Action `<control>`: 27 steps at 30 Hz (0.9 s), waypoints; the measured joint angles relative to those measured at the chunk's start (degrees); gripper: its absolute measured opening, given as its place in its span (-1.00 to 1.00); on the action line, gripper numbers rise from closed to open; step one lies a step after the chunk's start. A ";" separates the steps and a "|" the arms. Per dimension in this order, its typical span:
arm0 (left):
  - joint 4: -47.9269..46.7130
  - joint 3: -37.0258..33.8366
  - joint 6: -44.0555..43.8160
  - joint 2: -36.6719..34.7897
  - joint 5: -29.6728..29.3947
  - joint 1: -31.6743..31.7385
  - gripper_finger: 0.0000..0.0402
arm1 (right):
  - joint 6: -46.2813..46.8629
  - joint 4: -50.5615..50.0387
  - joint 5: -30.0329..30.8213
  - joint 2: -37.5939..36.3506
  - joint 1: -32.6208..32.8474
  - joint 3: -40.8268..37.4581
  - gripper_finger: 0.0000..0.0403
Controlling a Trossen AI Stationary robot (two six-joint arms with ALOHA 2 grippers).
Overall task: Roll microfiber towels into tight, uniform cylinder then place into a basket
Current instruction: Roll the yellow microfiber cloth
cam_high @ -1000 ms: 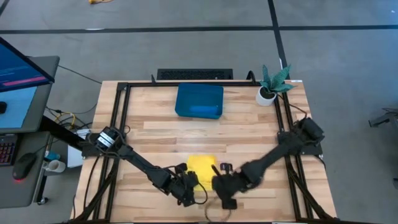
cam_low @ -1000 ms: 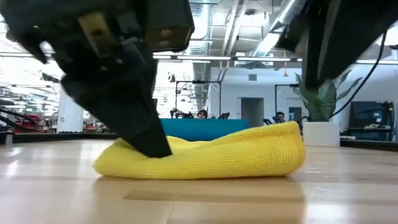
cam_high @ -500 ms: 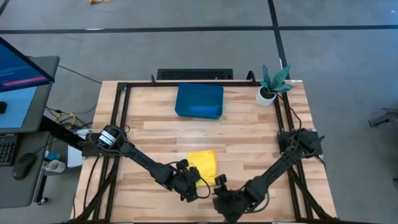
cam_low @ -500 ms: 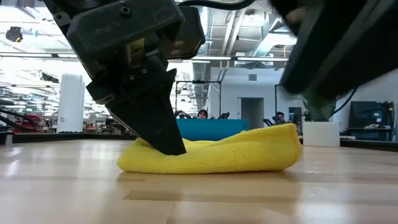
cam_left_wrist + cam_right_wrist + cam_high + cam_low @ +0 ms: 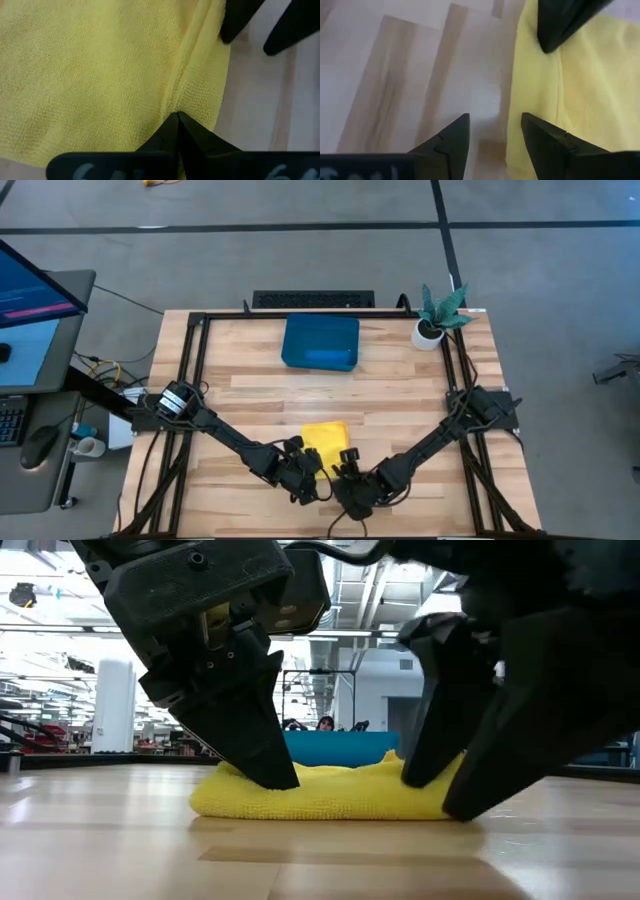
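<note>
The yellow microfiber towel [image 5: 325,442] lies folded flat on the wood near the table's front. My left gripper [image 5: 316,470] is shut at its near left part. My right gripper [image 5: 348,464] stands open at the towel's near right end [image 5: 440,795], one finger over the cloth and one over bare wood. The teal basket [image 5: 300,330] sits at the table's far middle, with a lighter blue strip [image 5: 328,357] along its near wall. My left gripper's shut fingertips [image 5: 176,120] meet on the towel's hemmed edge [image 5: 175,97], where a crease runs into them. They slant down from the table's left and near side. The towel lies on the table, slightly bunched around the tips [image 5: 235,775]. My right gripper is open across the towel's near right edge [image 5: 512,125]. One finger [image 5: 425,765] comes down on top of the cloth; the other [image 5: 475,795] reaches the wood beside the towel's end. The fingers slant down from the right and near side. The towel stays on the table.
A small white pot with a green plant [image 5: 432,328] stands at the far right corner. A dark metal frame [image 5: 195,370] runs along the table's edges. Bare wood lies between the towel and the basket.
My right gripper has sunk from above the near edge onto the towel's right end and has rolled about its own axis. That end, raised before, now sits lower under the fingers. The towel's left end under my left gripper has drawn in toward the right.
</note>
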 joint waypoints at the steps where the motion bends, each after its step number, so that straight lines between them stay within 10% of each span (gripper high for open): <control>1: -0.03 0.00 0.05 0.00 0.05 0.00 -1.00 | 1.09 -0.30 -0.18 0.42 -0.33 0.21 0.01; 16: -0.31 0.00 3.96 0.02 0.43 -0.15 -1.00 | 9.51 -5.62 -4.20 0.93 -4.21 0.32 -0.12; 27: -0.44 -0.02 8.97 0.02 0.56 -0.81 -0.95 | 13.26 -6.45 -7.82 0.91 -7.96 0.23 -0.87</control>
